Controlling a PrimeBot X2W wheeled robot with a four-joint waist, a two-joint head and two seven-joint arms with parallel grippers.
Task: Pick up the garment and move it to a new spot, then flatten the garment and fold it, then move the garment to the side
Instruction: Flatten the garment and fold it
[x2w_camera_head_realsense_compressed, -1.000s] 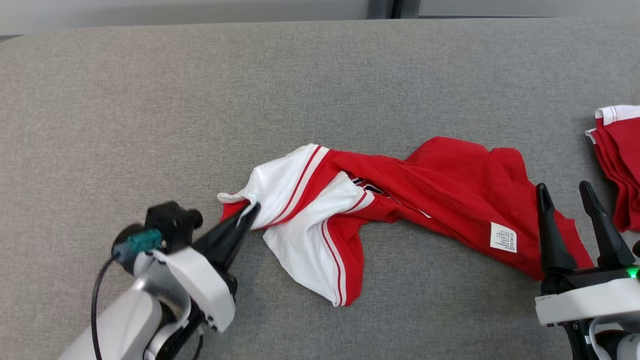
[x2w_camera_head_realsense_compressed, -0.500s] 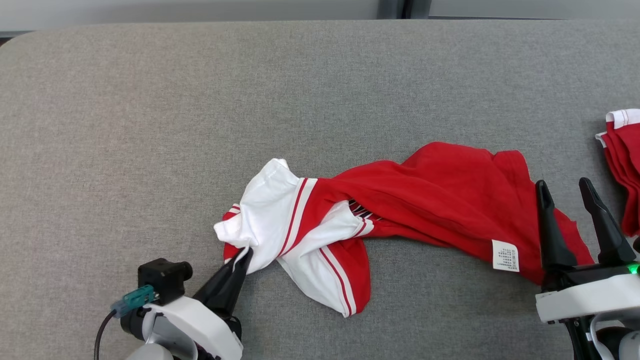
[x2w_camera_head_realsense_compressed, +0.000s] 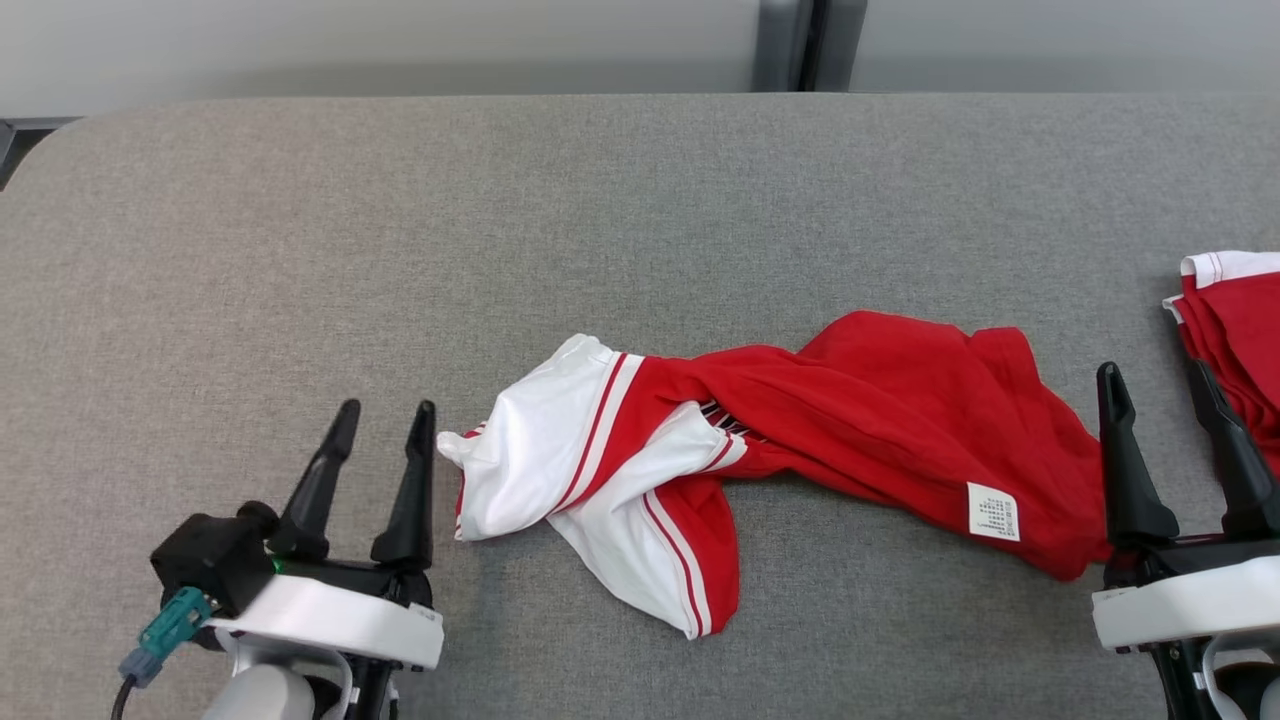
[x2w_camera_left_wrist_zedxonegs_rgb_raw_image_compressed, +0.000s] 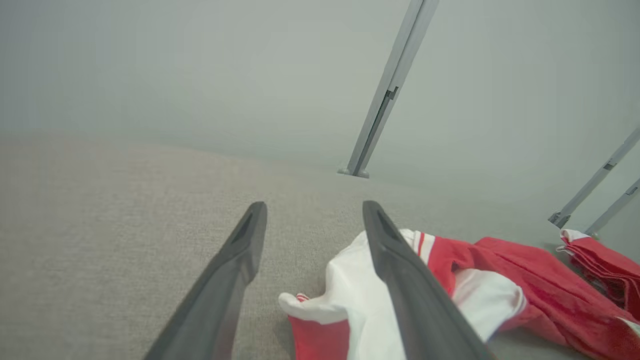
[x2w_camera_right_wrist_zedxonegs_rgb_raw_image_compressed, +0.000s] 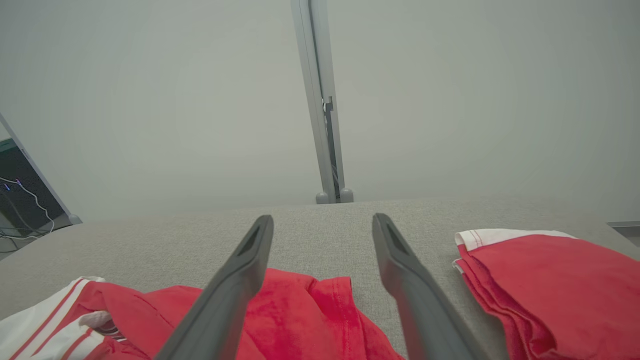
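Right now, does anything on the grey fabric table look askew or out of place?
Yes: the red-and-white jersey garment lies crumpled and twisted, white sleeves bunched at its left end, a white label exposed. The folded red garment at the right edge looks neat.

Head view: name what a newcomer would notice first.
A crumpled red and white garment sprawls across the grey surface. An open left gripper stands beside its white end, an open right gripper by its red end, with a folded red pile at the far right.
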